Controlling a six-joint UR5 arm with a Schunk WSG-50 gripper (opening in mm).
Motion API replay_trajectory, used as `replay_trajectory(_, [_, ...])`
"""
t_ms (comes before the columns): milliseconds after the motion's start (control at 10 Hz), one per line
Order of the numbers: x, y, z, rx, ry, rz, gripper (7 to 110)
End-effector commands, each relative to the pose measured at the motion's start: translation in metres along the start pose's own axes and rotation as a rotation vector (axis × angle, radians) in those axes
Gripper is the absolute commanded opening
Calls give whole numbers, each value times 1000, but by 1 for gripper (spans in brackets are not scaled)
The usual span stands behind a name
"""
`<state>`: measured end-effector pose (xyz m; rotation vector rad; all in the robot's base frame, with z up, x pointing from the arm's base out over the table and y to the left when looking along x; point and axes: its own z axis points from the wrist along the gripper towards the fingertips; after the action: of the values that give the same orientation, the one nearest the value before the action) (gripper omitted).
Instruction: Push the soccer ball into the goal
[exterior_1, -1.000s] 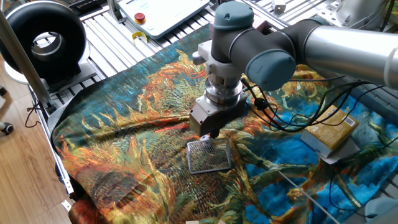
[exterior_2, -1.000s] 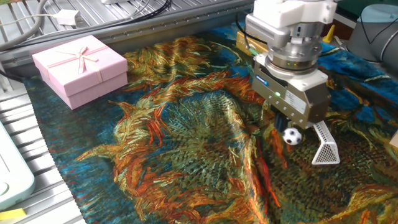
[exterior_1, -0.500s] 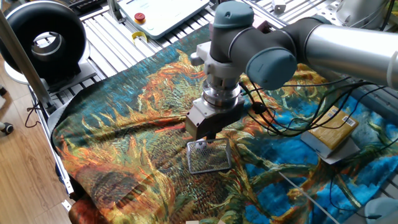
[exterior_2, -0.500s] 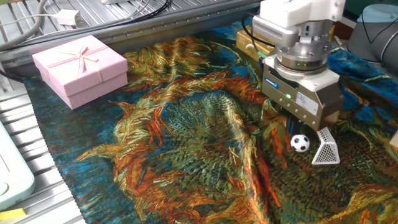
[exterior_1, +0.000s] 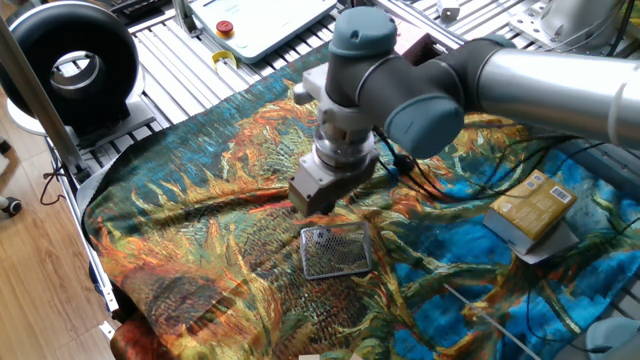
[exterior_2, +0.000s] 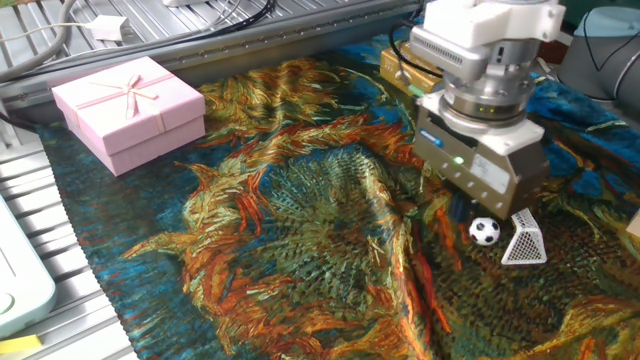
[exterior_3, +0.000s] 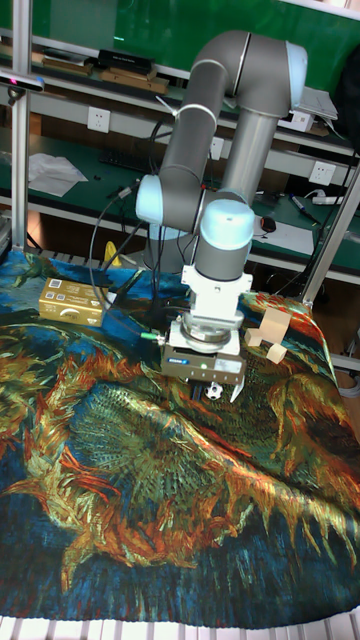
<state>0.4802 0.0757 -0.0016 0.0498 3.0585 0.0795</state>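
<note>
Fingertips hard to read: in one fixed view the gripper (exterior_1: 318, 200) body blocks them and the soccer ball shows only faintly through the goal's mesh. In the other fixed view the housing (exterior_2: 481, 168) covers the fingers too, only the lower edge shows. Tall fixed view is small and dark under the gripper (exterior_3: 207, 385), jaw gap not resolvable. So can't tell how far open the hand is. It holds nothing that I can see.

Soccer ball (exterior_2: 485, 232) sits on the cloth (exterior_2: 300, 220), free, just below/in front of the gripper (exterior_2: 478, 200) body and not touching it as far as visible. Goal (exterior_2: 524, 238) is just beside the ball on its right, small gap between, mesh standing tilted in that view. In one fixed view the goal (exterior_1: 336, 250) reads as a flat mesh rectangle just below the gripper. In the tall view the ball (exterior_3: 212, 392) is a small speck right under the gripper.

Room: open cloth to the left of the ball. Pink gift box (exterior_2: 128, 108) well apart, far-left corner. Tan box (exterior_1: 532, 210) off to the right, cables near it. Cloth is wrinkled, folds near ball.
</note>
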Motion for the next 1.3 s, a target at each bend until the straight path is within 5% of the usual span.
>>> replay_trajectory(0, [-48,11,-7,0,-115,-7,22])
replay_trajectory(400, [-31,72,-13,-158,-42,141,22])
replay_trajectory(500, [-29,71,-10,-152,-38,141,7])
replay_trajectory(1200, [-23,48,2,-88,-16,142,7])
